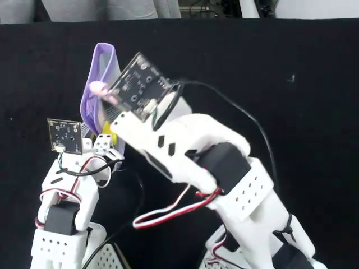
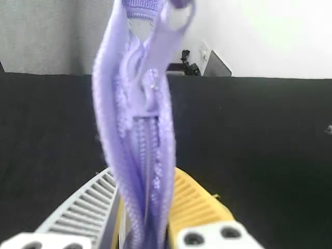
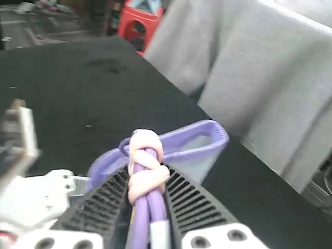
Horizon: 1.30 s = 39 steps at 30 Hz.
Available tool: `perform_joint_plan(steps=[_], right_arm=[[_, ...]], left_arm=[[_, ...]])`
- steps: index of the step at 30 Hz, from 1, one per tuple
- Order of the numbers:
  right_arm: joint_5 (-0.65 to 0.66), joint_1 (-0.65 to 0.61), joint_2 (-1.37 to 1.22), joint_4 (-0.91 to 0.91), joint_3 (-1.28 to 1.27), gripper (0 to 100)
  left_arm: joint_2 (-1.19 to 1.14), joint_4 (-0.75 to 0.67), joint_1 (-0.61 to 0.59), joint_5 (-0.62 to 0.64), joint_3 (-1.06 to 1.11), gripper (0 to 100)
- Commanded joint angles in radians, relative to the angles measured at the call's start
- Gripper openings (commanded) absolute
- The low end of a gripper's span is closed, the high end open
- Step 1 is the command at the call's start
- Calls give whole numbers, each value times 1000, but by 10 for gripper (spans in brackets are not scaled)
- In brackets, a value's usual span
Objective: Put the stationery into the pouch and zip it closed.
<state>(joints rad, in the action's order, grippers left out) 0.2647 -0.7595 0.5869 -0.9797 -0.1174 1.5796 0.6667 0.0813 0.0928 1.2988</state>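
The left gripper [image 2: 142, 210] is nearly closed, its grey and yellow fingers clamping one end of a purple pouch [image 2: 140, 129]. In the left wrist view the pouch rises straight up from the fingers, narrow edge on, with its zip [image 2: 148, 135] running along that edge.

The right gripper [image 3: 145, 205] is also nearly closed. Its black ribbed fingers pinch the purple cord of the zip pull, with a pink lump [image 3: 145, 168] wrapped around it, touching both fingers. I cannot tell what the lump is.

From the high view, the pouch [image 1: 101, 73] is held off the black table [image 1: 291, 112] between the two arms, the left arm below it and the right arm beside it. The pouch's inside is hidden, so its contents cannot be told.
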Motion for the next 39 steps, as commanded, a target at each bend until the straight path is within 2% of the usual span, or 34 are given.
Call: perform_joint_plan(steps=[1, 7, 11, 15, 18, 27, 35, 39], right_arm=[[14, 97, 7, 11, 67, 11], [14, 181, 1, 64, 64, 11], [14, 227, -1, 101, 64, 11], [14, 236, -1, 117, 64, 11], [15, 239, 7, 123, 67, 11], [12, 399, -2, 172, 74, 11], [17, 427, -2, 176, 81, 11], [17, 506, -12, 222, 73, 11]], left_arm=[[3, 94, 7, -9, -136, 28], [6, 147, 10, -84, -154, 28], [95, 147, 16, -92, -90, 28], [253, 170, 90, -130, -24, 28], [238, 210, 142, -178, -39, 28], [244, 227, 142, -183, -48, 28], [244, 255, 143, -184, -48, 28], [244, 261, 140, -184, -48, 28]])
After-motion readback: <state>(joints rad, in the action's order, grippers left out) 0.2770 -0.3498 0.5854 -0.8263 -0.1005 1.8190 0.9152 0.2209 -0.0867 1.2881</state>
